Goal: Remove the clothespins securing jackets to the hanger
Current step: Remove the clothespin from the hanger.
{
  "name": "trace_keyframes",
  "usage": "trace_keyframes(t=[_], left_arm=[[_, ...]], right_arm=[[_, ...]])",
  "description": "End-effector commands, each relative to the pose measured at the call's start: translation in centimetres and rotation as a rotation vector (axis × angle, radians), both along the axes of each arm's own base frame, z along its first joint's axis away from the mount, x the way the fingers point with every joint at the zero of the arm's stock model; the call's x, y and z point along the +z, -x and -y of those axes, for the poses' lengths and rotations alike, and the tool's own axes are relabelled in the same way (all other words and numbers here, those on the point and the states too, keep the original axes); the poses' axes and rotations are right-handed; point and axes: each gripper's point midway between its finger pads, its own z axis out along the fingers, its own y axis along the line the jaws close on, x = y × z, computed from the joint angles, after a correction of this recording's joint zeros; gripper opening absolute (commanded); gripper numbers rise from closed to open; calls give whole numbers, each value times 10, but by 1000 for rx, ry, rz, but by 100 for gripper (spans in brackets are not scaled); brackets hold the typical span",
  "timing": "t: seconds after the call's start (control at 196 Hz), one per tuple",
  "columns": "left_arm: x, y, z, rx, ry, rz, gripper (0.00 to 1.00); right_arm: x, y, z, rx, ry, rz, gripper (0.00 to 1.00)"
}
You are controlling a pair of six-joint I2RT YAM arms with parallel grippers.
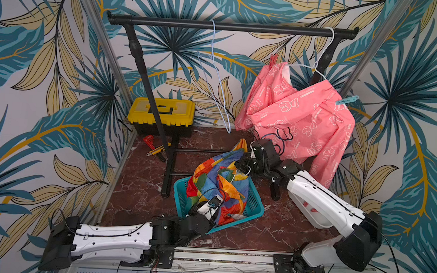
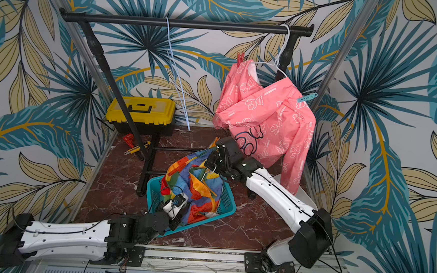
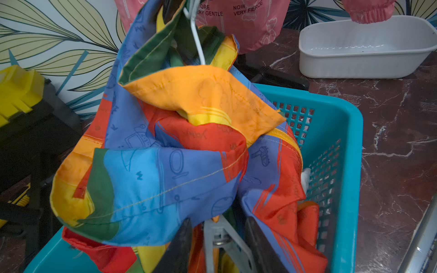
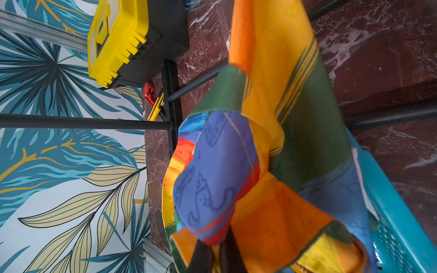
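Shiny rainbow-striped cloth fills both wrist views. The rainbow-striped jacket (image 1: 222,184) lies bunched in the teal basket (image 1: 256,205) on the marble-patterned counter (image 1: 141,197), its upper end lifted to the right tool (image 1: 243,166). That tool's jaws are closed, but cloth drapes over them in the right wrist view. Whether they pinch the white hanger wire (image 3: 198,40) or the collar cannot be told. The wire shows plainly only in the left wrist view, its hook cut off at the frame edge.

In both top views the left tool (image 3: 217,227) is in plain sight, only its fingertips hidden in the folds. Only its own wrist view shows a pale grey clothespin (image 3: 221,237) standing between the two dark fingers (image 3: 179,248) among the cloth. Whether the fingers already press it cannot be made out. A red fold (image 3: 101,255) low in the basket may be this jacket or another.

The pink jacket (image 1: 299,116) hangs on a white hanger (image 1: 320,72) from the black rail (image 1: 232,26). It has a red-pink clothespin (image 1: 273,59) on one shoulder and a light blue clothespin (image 1: 347,100) on the other, both seen only from above. A pale blue hanger (image 1: 213,38) hangs from the same rail, apart from it. The white tub (image 3: 364,61) is clear in the left wrist view but mostly hidden behind the right arm in the top views.
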Motion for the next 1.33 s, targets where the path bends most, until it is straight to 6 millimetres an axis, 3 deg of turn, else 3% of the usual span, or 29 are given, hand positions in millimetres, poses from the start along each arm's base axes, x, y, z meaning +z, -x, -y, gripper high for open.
trace_keyframes(t=[0.0,0.394,0.48,0.675,0.813,0.935,1.073,1.206,1.324], left_arm=[[1,1,1,-2,15,-12,32],[3,5,6,-38,17,-19,10],[2,5,6,-34,15,-21,2],[1,5,5,-34,19,-25,0],[8,7,8,-55,34,-22,0],[18,17,12,-123,74,-43,0],[27,24,12,-154,91,-76,0],[33,24,5,-136,102,-86,0],[42,24,-2,-117,134,-89,0]], right_arm=[[17,-5,2,-15,-21,77,0],[13,-7,4,-13,2,81,0],[13,-7,5,-7,21,87,17],[9,-3,28,-28,151,105,56],[8,-4,53,-66,271,134,70],[10,-9,82,-130,348,154,75],[22,-14,101,-158,390,178,76],[33,-14,105,-146,427,208,76],[38,-12,91,-59,413,225,76]])
